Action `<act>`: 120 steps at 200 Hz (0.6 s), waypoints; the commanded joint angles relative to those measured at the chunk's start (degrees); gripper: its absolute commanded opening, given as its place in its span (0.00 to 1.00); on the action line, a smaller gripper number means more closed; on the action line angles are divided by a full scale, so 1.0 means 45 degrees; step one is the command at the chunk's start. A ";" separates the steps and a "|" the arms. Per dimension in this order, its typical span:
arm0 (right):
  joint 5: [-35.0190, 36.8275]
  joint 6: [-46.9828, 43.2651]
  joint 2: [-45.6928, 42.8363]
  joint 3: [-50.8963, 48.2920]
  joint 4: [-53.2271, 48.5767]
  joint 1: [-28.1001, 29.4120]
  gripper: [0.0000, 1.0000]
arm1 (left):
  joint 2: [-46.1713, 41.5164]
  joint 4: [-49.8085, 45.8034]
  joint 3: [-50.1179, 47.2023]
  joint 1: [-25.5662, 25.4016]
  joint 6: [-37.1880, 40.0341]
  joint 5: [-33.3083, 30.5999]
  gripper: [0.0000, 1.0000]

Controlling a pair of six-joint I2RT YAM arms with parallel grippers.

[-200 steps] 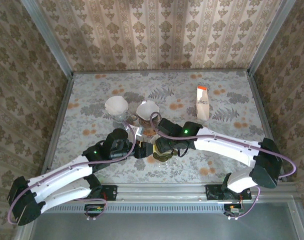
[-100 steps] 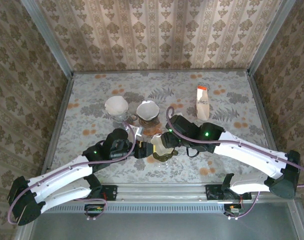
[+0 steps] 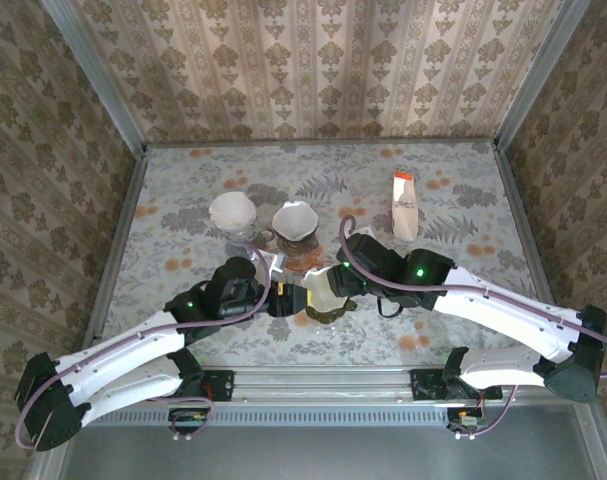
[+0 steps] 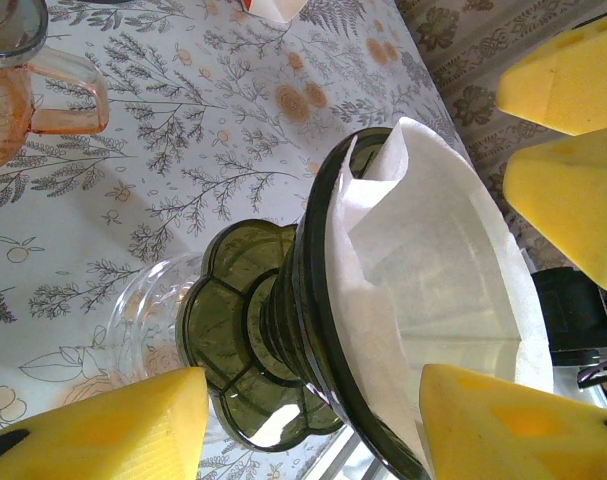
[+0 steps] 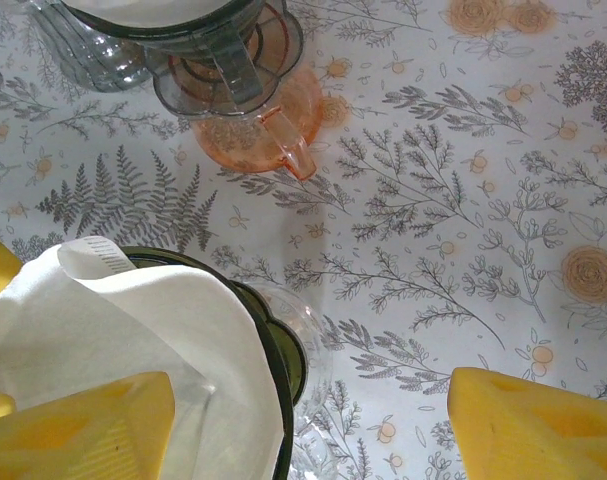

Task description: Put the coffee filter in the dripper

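Coffee filter (image 4: pixel 433 260): seated inside the dripper (image 4: pixel 283 330), white edge standing above the dripper's rim
Left hand (image 4: pixel 313 400): open, one finger on either side of the dripper
Right hand (image 5: pixel 311 390): open above the dripper, one finger over the filter, the other out over the tabletop (image 5: pixel 463 200)

I'm looking at a bench (image 3: pixel 463 180) covered in pale grey cloth printed with ferns and orange flowers. Beige damask wallpaper (image 3: pixel 323 60) lines the far, left and right walls. Aluminium posts (image 3: pixel 93 75) rise at the far corners, and a metal rail (image 3: pixel 323 385) runs along the near edge. The light is even.
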 commanded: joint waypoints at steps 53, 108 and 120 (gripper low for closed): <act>-0.1667 -0.0120 -0.0067 -0.0636 0.0146 0.0332 0.73 | 0.0076 0.0248 -0.0123 -0.0026 -0.0060 -0.0028 0.59; -0.2095 -0.0192 0.0420 -0.0815 0.0226 0.0512 0.73 | 0.0066 0.0250 -0.0162 -0.0021 -0.0085 -0.0029 0.59; -0.2047 -0.0268 0.0433 -0.0719 0.0204 0.0513 0.73 | 0.0079 0.0250 -0.0162 -0.0015 -0.0069 -0.0028 0.59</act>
